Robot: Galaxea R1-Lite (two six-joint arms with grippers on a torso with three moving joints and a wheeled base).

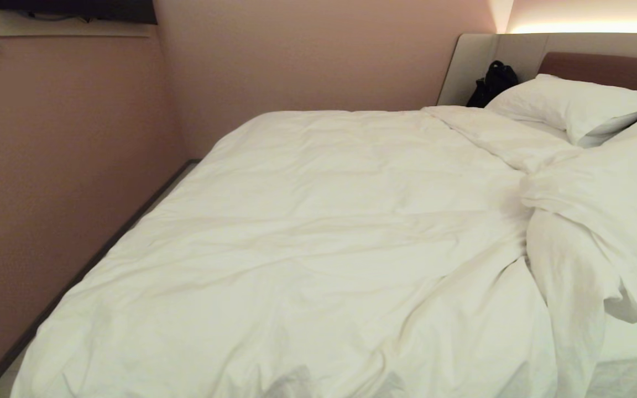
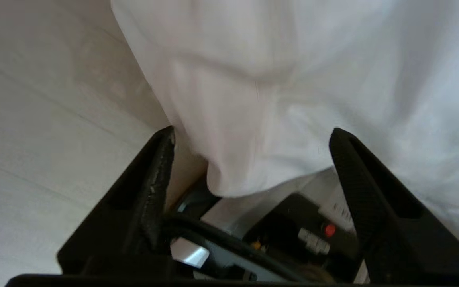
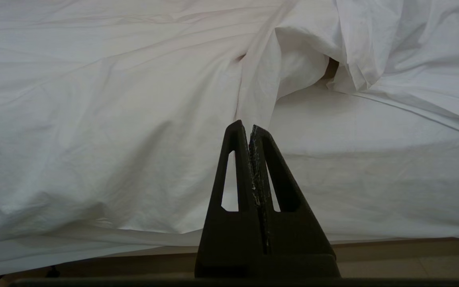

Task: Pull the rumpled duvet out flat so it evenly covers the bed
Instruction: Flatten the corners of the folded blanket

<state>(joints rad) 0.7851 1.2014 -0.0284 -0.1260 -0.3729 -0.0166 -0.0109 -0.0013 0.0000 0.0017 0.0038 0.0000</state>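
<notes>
Now spreading my left gripper (image 2: 249, 159) wide.
The duvet (image 2: 277, 99) corner is hanging between its fingers; my right gripper (image 3: 249, 129) is idling pinched together.

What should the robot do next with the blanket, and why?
Probably move over to the bunched-up part of the duvet on the robot's right and pull it flat. The left gripper is open, with a duvet corner hanging loose between its fingers, so it holds nothing. That side lies fairly smooth, but the right side is heaped up and bare sheet shows there. The right gripper is shut and empty.
</notes>
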